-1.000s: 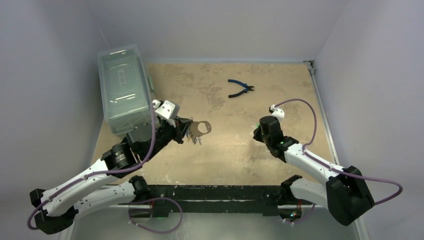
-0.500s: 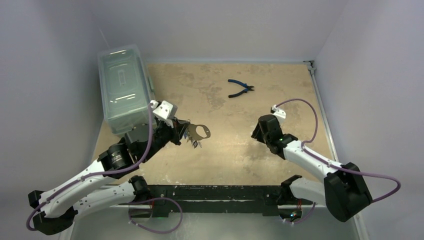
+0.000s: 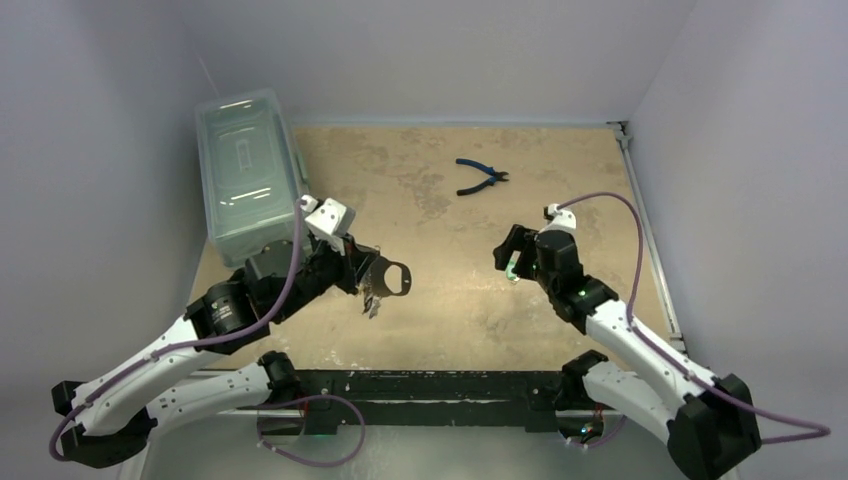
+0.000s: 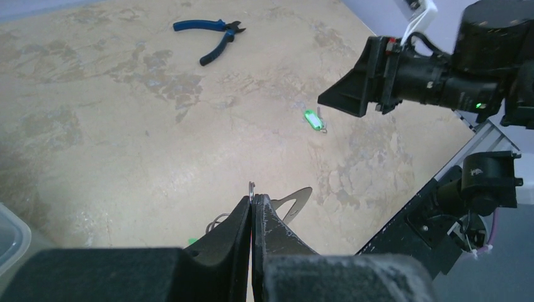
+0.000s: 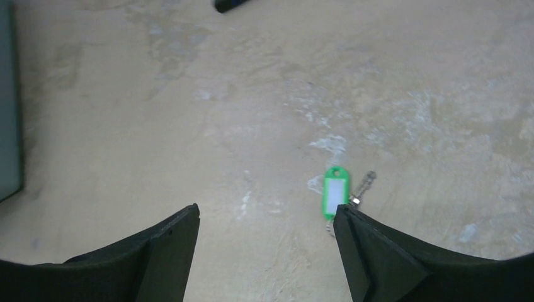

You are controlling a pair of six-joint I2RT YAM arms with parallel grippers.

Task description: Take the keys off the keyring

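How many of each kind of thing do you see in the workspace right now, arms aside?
Clear lidded box: 1
Blue-handled pliers: 1
Keyring: 1
Loose green-tagged key: 1
Hanging keys: a bunch, too small to count
Total: 4, plus that bunch

The left arm [image 3: 180, 345] reaches from its base at the near left, forward and inward over the surface [image 3: 450, 310], and the left gripper [image 4: 252, 204] has its jaws pressed flat together. The right arm [image 3: 620, 320] angles in from the near right, wrist pitched downward. The right gripper [image 5: 266, 214] hangs above the surface with its fingers [image 5: 170, 251] spread wide apart.
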